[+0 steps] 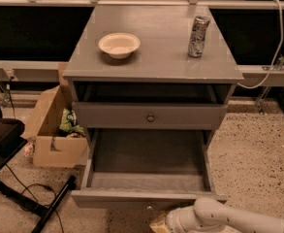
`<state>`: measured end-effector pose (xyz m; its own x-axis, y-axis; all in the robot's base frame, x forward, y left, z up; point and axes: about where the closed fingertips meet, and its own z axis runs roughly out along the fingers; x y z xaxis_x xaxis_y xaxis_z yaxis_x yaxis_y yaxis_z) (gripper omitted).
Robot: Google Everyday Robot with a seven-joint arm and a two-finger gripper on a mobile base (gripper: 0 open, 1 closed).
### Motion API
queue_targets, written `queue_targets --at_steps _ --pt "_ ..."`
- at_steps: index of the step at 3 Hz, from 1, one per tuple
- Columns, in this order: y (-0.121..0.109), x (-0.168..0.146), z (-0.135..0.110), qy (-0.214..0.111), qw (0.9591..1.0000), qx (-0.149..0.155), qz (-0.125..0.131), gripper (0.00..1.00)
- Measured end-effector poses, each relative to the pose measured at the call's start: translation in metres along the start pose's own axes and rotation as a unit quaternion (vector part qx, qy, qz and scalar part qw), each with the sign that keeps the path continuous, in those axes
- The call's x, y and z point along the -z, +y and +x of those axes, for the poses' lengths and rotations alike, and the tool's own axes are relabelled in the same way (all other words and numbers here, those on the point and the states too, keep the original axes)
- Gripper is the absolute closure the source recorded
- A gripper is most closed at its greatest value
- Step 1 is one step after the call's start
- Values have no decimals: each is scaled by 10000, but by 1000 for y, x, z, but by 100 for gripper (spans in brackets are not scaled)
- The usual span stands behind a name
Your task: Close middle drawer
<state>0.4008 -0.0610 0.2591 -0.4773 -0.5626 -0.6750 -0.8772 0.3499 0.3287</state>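
Jaws first, and I cannot tell whether they are apart or together. The gripper (160, 223) sits low in front of the cabinet (151, 62), just below the pulled-out drawer's front edge. It shows as a pale tan tip on a smooth, rounded white arm (228, 220) that comes in from the cabinet's front right.

The middle drawer (149, 178) is wide open, drawn well out of the cabinet toward the camera. It is a shallow grey wooden tray with a flat matte bottom and thin side walls. Directly above it the upper drawer front (112, 116) is flush with the cabinet, in the same grey wood, with a small round metal knob (150, 117) dead centre. Above that, under the cabinet's top, there is a dark recess.

On the cabinet's flat grey top a shallow cream bowl (119, 44) stands left of centre. A slim metallic can (198, 36) stands upright toward the right; its print is busy, but no word of it can be read.

Left of the cabinet and close to its side is an open brown cardboard box (49, 135) holding a green packet (70, 122) whose lettering is illegible. Around the cabinet lies speckled terrazzo floor (248, 164).
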Motion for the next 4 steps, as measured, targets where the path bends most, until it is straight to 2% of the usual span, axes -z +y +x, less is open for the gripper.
queue_targets --at_steps 1,2,4 --pt "-13 -6 -10 -44 9999 77 -67 100" --pt "-13 -6 -10 -44 9999 78 -67 100" --pt "-48 -14 -63 -54 9991 400 -154 100"
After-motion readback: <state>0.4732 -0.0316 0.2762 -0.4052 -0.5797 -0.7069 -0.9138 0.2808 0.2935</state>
